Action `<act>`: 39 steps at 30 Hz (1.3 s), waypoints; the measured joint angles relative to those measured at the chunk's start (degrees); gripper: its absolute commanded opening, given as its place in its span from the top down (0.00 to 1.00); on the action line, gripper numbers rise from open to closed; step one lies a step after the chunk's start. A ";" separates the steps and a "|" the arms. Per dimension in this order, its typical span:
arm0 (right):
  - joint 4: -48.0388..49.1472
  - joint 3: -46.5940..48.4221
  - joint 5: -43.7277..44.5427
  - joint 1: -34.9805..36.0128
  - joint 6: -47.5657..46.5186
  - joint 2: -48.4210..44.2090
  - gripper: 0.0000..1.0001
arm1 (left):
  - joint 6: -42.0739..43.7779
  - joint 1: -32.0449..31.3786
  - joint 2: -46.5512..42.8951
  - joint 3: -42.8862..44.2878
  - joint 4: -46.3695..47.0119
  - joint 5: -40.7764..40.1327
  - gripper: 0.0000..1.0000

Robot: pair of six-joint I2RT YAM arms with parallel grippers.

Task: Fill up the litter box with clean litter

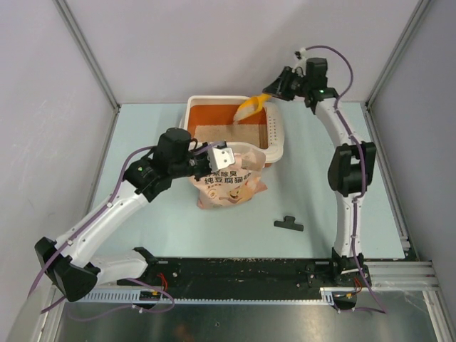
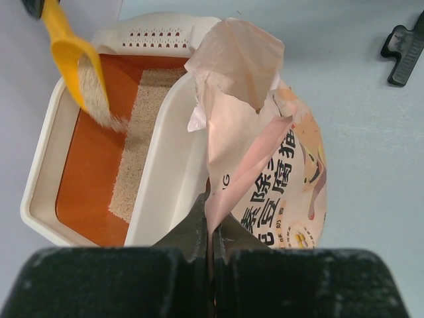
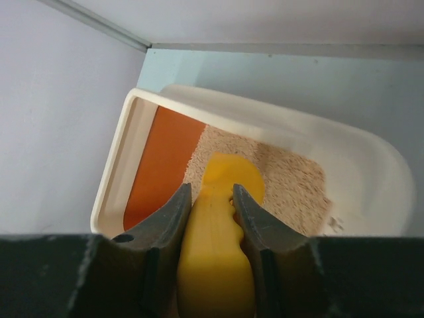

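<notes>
The cream-white litter box point(image 1: 279, 135) with an orange-brown inner floor sits at the back centre; it also shows in the left wrist view point(image 2: 162, 185) and the right wrist view point(image 3: 358, 172). Pale beige litter point(image 1: 214, 133) covers a strip of its floor point(image 2: 136, 159) point(image 3: 291, 179). My right gripper point(image 1: 274, 91) is shut on a yellow scoop point(image 1: 249, 107) point(image 3: 218, 252), tilted over the box, with litter pouring from it point(image 2: 99, 99). My left gripper point(image 1: 221, 158) is shut on the open top edge of the pink printed bag point(image 1: 228, 182) point(image 2: 265, 165), which stands against the box's near wall.
A black clip point(image 1: 288, 224) lies on the pale blue table right of the bag; it shows in the left wrist view point(image 2: 404, 50). Grey walls and metal frame posts enclose the table at the back and sides.
</notes>
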 measured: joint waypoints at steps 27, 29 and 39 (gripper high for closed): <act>-8.68 -15.13 9.77 11.96 -32.17 -21.29 1.00 | 0.83 -0.04 -0.74 -1.20 1.03 -0.17 1.00; -8.83 -15.82 11.76 15.28 -36.85 -24.37 1.00 | 0.83 -0.04 -0.76 -1.25 1.05 -0.17 1.00; -19.32 -15.54 3.45 7.37 -41.00 -35.34 1.00 | -1.99 0.00 -0.74 -1.29 1.27 0.28 1.00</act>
